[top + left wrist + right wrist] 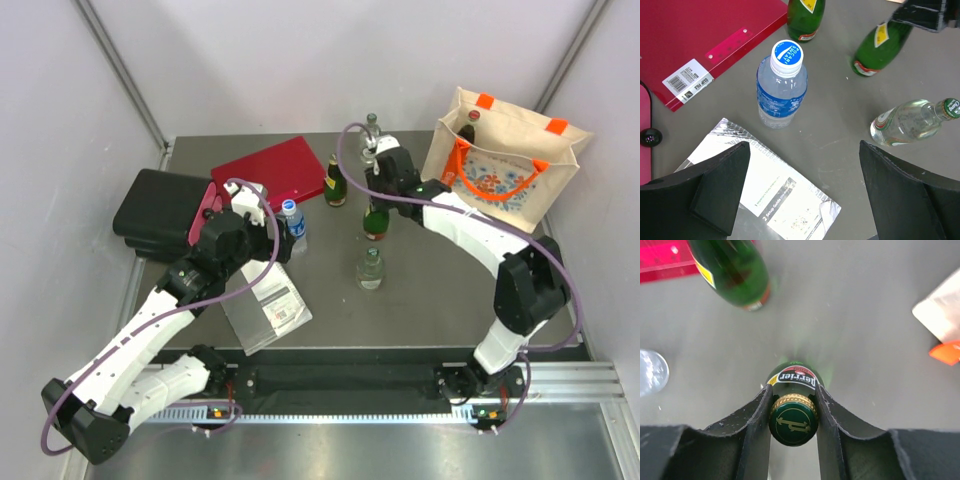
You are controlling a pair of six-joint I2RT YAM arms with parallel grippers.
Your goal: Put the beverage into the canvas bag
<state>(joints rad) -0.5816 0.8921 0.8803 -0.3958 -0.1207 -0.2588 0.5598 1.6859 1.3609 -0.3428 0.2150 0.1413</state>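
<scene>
- The Perrier bottle [793, 420] shows its cap and neck label; its lower body shows below the right gripper [792, 391]
- A second green bottle [735, 272] is blurred and cut by the top edge
- The dark bottle [468, 128] inside the canvas bag [520, 150] shows only its top

Green Perrier bottle [792, 382], gold-banded neck; beige canvas bag [515, 195], orange handles, blue-orange floral print; bottle inside [467, 131] perhaps dark green.

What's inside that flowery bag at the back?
One dark bottle with a red cap stands at the left end of the bag. Only its top shows. The rest of it, and anything lower in the bag, is hidden by the front wall.
</scene>
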